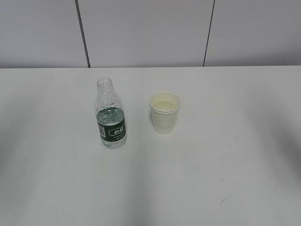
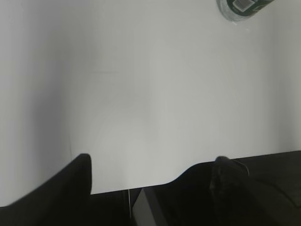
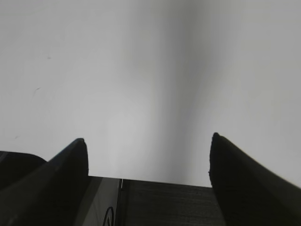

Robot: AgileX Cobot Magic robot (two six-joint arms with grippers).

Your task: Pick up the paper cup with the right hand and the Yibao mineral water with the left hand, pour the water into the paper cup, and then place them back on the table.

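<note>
The Yibao mineral water bottle (image 1: pixel 110 115) stands upright and uncapped on the white table (image 1: pixel 211 155), left of centre. The paper cup (image 1: pixel 164 112) stands upright just to its right, with liquid showing inside. Neither arm shows in the exterior view. In the left wrist view my left gripper (image 2: pixel 153 162) is open and empty over bare table; the bottle's base (image 2: pixel 242 8) shows far off at the top right edge. In the right wrist view my right gripper (image 3: pixel 148 141) is open and empty over bare table; the cup is out of that view.
A small dark scuff mark (image 1: pixel 223 202) lies on the table near the front right. A grey panelled wall (image 1: pixel 146 33) rises behind the table's far edge.
</note>
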